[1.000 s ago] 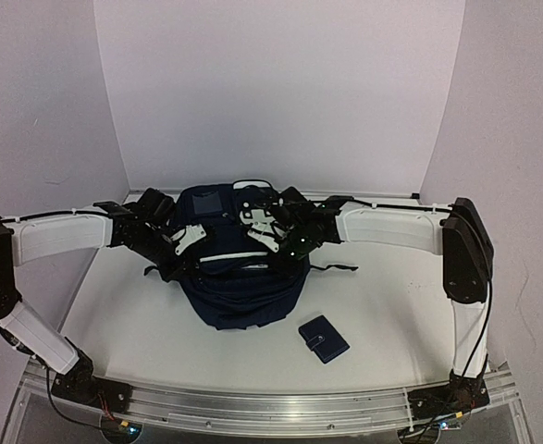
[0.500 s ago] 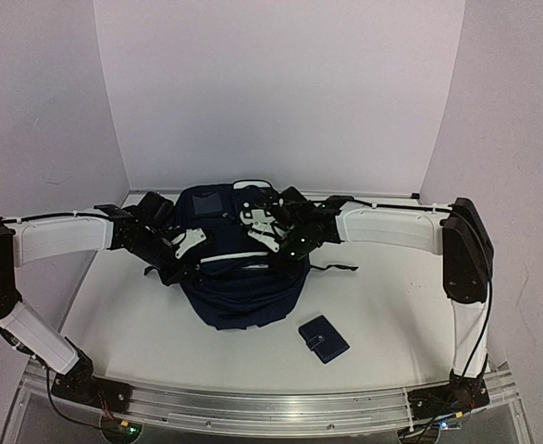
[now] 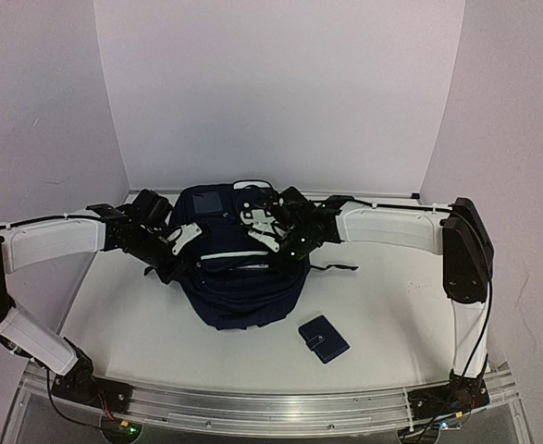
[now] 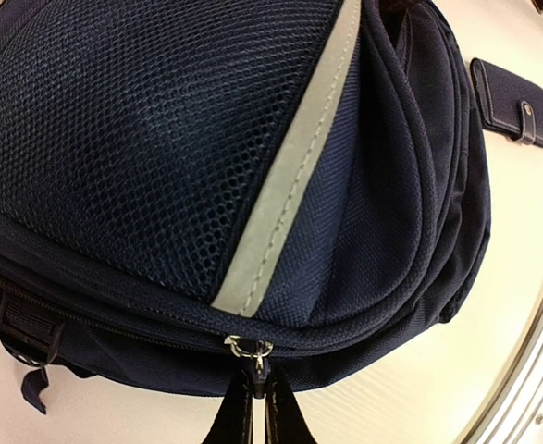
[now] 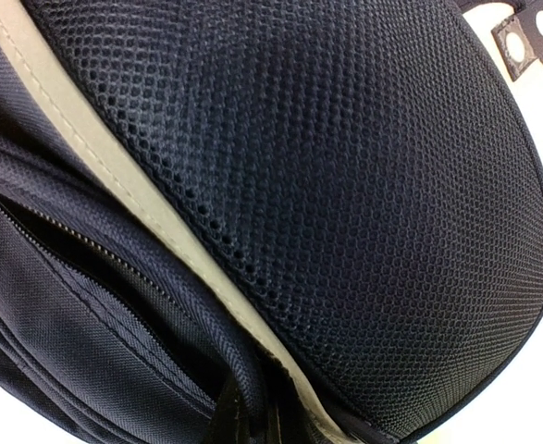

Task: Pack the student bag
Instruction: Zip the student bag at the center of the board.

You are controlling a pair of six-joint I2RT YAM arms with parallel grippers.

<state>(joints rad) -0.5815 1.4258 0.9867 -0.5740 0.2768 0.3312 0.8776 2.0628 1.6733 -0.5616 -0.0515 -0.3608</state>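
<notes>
The student bag (image 3: 239, 277), navy with pale stripes, lies in the middle of the table. My left gripper (image 3: 186, 237) is at its left side. In the left wrist view the bag (image 4: 160, 139) fills the frame, and my left gripper (image 4: 255, 398) is shut on the dark zipper pull (image 4: 257, 368) that hangs from a small metal ring. My right gripper (image 3: 260, 231) is at the bag's right side. In the right wrist view it (image 5: 252, 418) is shut on a fold of bag fabric (image 5: 243, 375) beside the pale stripe, next to an open zip.
A small navy wallet (image 3: 324, 339) lies on the table in front of the bag to the right, also seen as the wallet (image 4: 514, 100) in the left wrist view. White walls enclose the table on three sides. A metal rail (image 3: 271, 407) runs along the near edge.
My left gripper has closed on the zipper pull, and the left arm has drawn slightly leftward. The right arm and the bag have stayed put.
</notes>
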